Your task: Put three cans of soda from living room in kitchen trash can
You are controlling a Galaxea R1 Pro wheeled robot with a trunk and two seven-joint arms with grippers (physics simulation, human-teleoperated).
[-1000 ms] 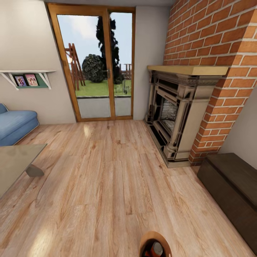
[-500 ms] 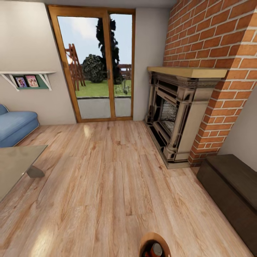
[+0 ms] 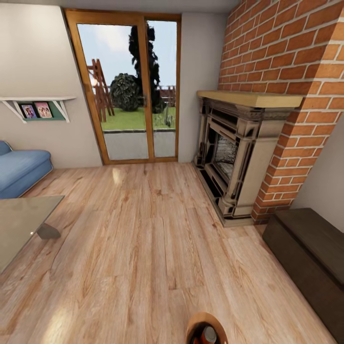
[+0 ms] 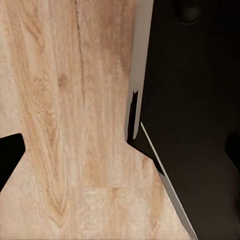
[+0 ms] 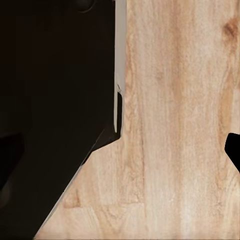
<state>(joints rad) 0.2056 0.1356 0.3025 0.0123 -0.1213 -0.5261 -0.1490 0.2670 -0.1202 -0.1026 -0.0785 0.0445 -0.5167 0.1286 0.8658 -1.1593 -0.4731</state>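
Observation:
At the bottom edge of the head view stands the tash can (image 3: 195, 323), a round bin with a glossy brown inside. An orange can of soda (image 3: 209, 335) with a silver top lies in it. I am in the living room, facing its glass doors. In the left wrist view my left gripper (image 4: 122, 151) is open over the wood floor, with nothing between its dark fingertips (image 4: 10, 155). My right gripper (image 5: 122, 152) is open too, beside my dark base (image 5: 55, 100).
A glass coffee table (image 3: 19, 222) and a blue sofa (image 3: 21, 169) are at the left. The stone fireplace (image 3: 239, 153) and a dark wooden chest (image 3: 310, 253) line the right. Wood-framed glass doors (image 3: 129, 91) are straight ahead across open wood floor.
The whole head view has drifted slightly downward, so the camera has moved. The bin with its can keeps its place at the bottom edge.

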